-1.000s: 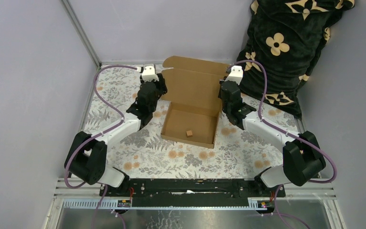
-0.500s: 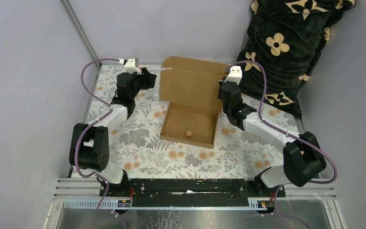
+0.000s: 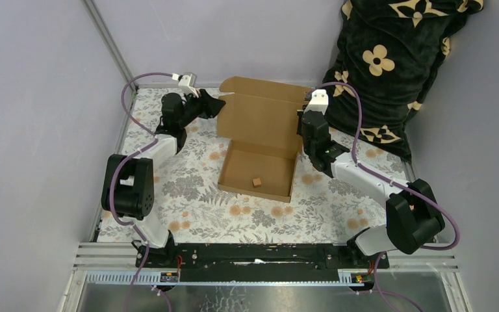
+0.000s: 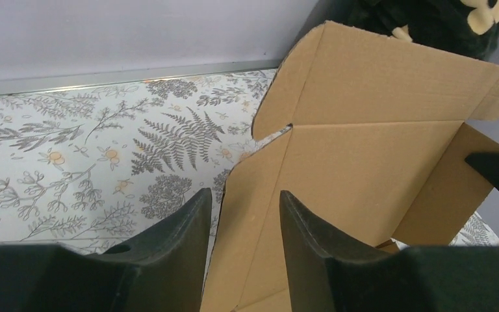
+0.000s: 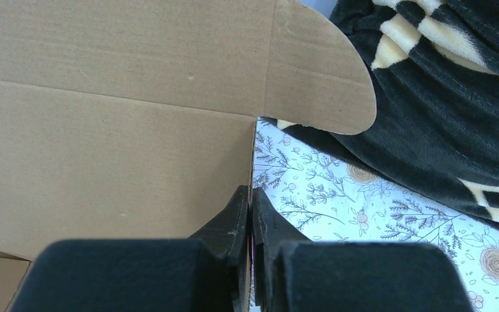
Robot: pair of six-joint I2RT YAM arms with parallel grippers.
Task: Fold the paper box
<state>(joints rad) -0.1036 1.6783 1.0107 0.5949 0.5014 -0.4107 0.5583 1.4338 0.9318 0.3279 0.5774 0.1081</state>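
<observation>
Mid-fold on the floral table (image 3: 188,195): the paper box (image 3: 260,153) sits at the centre, its shallow tray (image 3: 255,170) already formed and its lid (image 3: 263,114) standing up from the tray's 12 o'clock wall. A small brown cube (image 3: 257,182) lies inside.

My right jaws are closed tight and appear to pinch the lid's 3 o'clock edge, steadying it. My left jaws stand about half open at the lid's 9 o'clock edge; the cardboard runs between them in the wrist view, but they hold nothing.

The step in hand, as I judge it, is bringing the lid over toward 6 o'clock. To do it well I should close my left jaws on the edge at the same height as my right, then swing both sides together so the panel hinges along its crease and does not twist. The rounded ear flaps at the top corners need to turn inward to slip inside the tray walls.

Room is tight at 12 o'clock, where the back wall (image 3: 234,39) is near, and at 2 o'clock, where a black flowered blanket (image 3: 390,65) crowds my right arm (image 3: 357,172). The 6 o'clock side is open table.
</observation>
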